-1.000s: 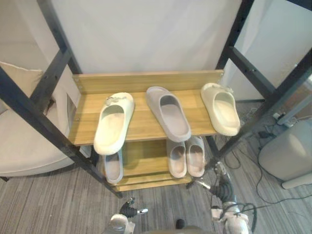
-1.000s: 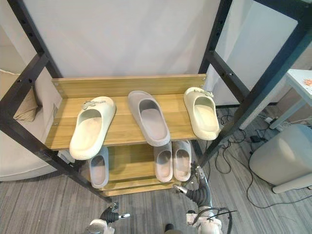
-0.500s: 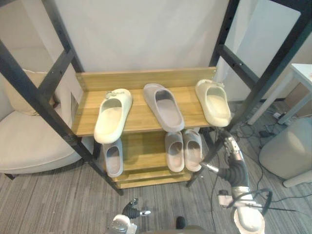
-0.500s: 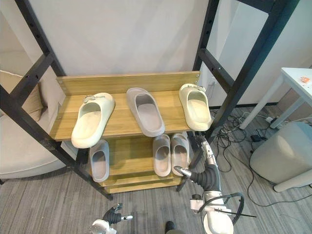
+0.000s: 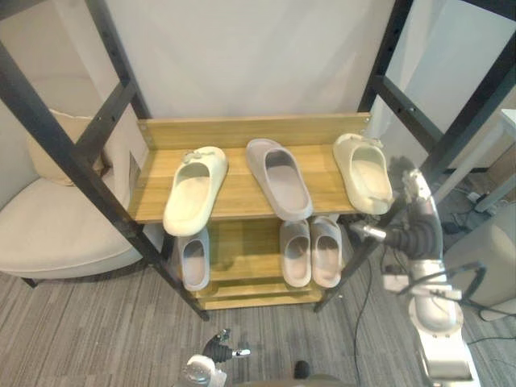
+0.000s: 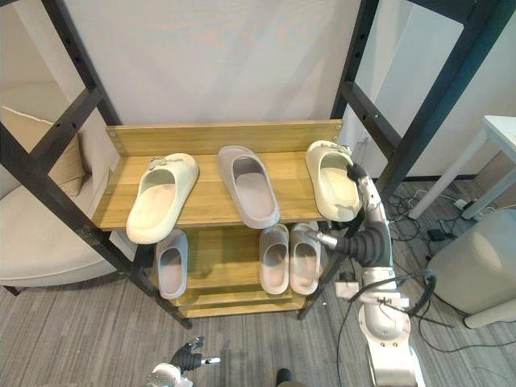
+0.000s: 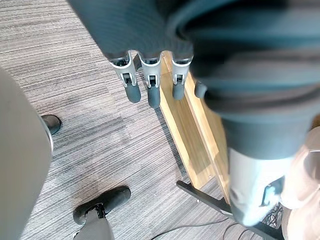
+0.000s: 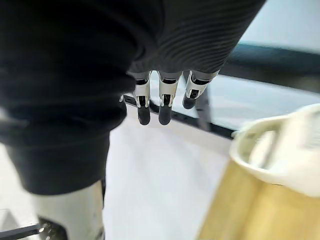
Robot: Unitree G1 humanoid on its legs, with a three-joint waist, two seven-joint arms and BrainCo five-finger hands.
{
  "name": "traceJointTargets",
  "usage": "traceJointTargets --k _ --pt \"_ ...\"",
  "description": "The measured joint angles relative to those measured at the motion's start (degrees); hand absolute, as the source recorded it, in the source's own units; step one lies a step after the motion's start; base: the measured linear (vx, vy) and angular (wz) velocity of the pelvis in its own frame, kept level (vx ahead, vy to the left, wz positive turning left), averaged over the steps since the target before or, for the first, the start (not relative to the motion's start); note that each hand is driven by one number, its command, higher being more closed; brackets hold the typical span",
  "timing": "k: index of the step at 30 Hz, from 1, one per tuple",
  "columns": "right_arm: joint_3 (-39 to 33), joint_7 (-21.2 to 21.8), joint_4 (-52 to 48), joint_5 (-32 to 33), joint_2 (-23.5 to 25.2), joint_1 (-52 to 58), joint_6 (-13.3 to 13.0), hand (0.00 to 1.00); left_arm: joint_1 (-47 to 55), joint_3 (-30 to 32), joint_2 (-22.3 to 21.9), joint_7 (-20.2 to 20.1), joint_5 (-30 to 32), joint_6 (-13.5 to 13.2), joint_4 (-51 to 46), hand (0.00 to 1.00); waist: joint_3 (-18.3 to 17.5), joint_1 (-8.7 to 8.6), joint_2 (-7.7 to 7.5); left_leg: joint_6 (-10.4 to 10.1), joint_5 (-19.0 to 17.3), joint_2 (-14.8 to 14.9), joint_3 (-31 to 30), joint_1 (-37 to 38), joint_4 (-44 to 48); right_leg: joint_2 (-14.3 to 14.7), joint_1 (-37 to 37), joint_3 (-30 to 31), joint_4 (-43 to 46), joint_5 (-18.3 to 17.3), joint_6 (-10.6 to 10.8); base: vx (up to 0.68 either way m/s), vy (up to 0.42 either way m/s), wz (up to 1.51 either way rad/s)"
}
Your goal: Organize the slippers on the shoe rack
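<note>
A wooden shoe rack (image 5: pixel 242 133) has three shelves. On the top one lie a cream slipper (image 5: pixel 196 188) at the left, a grey slipper (image 5: pixel 280 177) in the middle and a second cream slipper (image 5: pixel 363 172) at the right end. The middle shelf holds one grey slipper (image 5: pixel 193 258) at the left and a pale pair (image 5: pixel 311 251) side by side. My right hand (image 6: pixel 367 211) is raised just right of the right cream slipper (image 8: pixel 285 150), open and holding nothing, its fingers (image 8: pixel 162 100) straight. My left hand (image 5: pixel 216 351) hangs low near the floor, its fingers (image 7: pixel 147 87) relaxed and empty.
Black metal frame posts (image 5: pixel 105 121) stand around the rack on both sides, one (image 6: pixel 419 121) close behind my right hand. A cream armchair (image 5: pixel 48 234) sits at the left. A grey rounded stool (image 6: pixel 476 266) and a white table corner (image 6: pixel 504 129) are at the right, with cables on the floor.
My right hand has risen from floor level to the right end of the top shelf, beside the cream slipper. The camera has shifted. The slippers and my left hand have stayed put.
</note>
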Motion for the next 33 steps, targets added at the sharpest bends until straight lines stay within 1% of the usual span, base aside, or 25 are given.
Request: traceJointTargets --k 3,7,10,15,18,20,25,28,33 --pt "-0.42 0.06 5.19 1.12 -2.40 -4.51 0.04 0.00 0.20 1.74 0.02 -0.88 -0.02 0.02 -0.54 0.00 0.21 0.10 -0.57 -0.09 0.77 -0.01 -0.83 -0.03 -1.02 0.01 -0.07 -0.71 0.00 -0.11 -0.05 -0.02 -0.019 0.14" --pt "-0.38 0.35 12.20 2.66 -5.65 -9.71 0.74 0.00 0.25 1.74 0.57 -0.97 -0.04 0.08 -0.96 0.00 0.16 0.37 -1.01 -0.16 1.57 -0.03 -2.35 -0.85 -1.87 -0.05 -0.41 -2.20 0.00 -0.20 -0.15 -0.01 -0.019 0.18" --pt "0.13 0.38 17.67 2.65 -7.10 -14.40 1.18 0.00 0.26 1.75 0.58 -1.01 -0.14 0.09 -1.26 0.00 0.19 0.59 -1.12 -0.28 2.09 -0.02 -3.37 -1.21 -2.42 -0.07 -0.56 -3.19 0.00 -0.24 -0.22 0.01 -0.011 0.17" --pt "4.20 0.45 26.29 2.64 -9.83 -20.99 2.17 0.00 0.44 1.74 0.55 -1.02 -0.59 0.10 -2.01 0.00 0.13 1.22 -1.25 -0.30 2.30 -0.05 -3.97 -1.78 -2.39 -0.15 -0.72 -3.81 -0.01 -0.23 -0.23 0.01 0.002 0.08" --pt "5.27 0.78 31.11 2.66 -10.17 -24.22 2.68 0.00 0.47 1.74 0.56 -1.01 -0.68 0.09 -2.29 0.00 0.18 1.91 -1.48 -0.30 2.49 -0.10 -4.39 -1.94 -2.43 -0.20 -0.71 -4.24 -0.01 -0.23 -0.23 -0.01 -0.002 0.08" --pt "6.57 0.94 33.33 2.67 -10.88 -25.91 3.05 0.00 0.46 1.74 0.67 -1.01 -0.70 0.10 -2.53 0.00 0.26 1.91 -1.77 -0.28 2.79 -0.22 -5.26 -2.22 -2.57 -0.31 -0.69 -4.89 -0.02 -0.23 -0.23 -0.03 -0.010 0.17" --pt "9.63 1.96 39.51 2.66 -11.23 -30.88 3.46 0.00 0.46 1.74 1.50 -0.99 -0.78 0.07 -3.17 0.00 0.70 2.08 -3.11 -0.18 4.22 -0.56 -6.96 -3.02 -3.74 -0.69 -1.06 -6.37 -0.03 -0.14 -0.34 -0.04 -0.011 0.16" --pt "11.77 2.42 41.95 2.62 -11.71 -32.85 3.78 0.00 0.48 1.74 1.49 -0.96 -0.92 0.06 -3.70 0.00 0.73 2.78 -3.20 0.01 4.40 -0.91 -7.04 -3.03 -3.81 -1.02 -1.04 -6.39 -0.04 -0.04 -0.39 -0.03 0.014 0.03" --pt "13.42 2.61 46.49 2.60 -11.68 -35.70 4.37 0.00 0.49 2.02 1.57 -0.93 -1.79 0.05 -3.77 0.00 0.90 2.99 -3.50 0.26 4.84 -1.29 -7.67 -3.12 -4.33 -1.42 -1.05 -6.84 -0.03 0.02 -0.34 0.00 0.004 0.04"
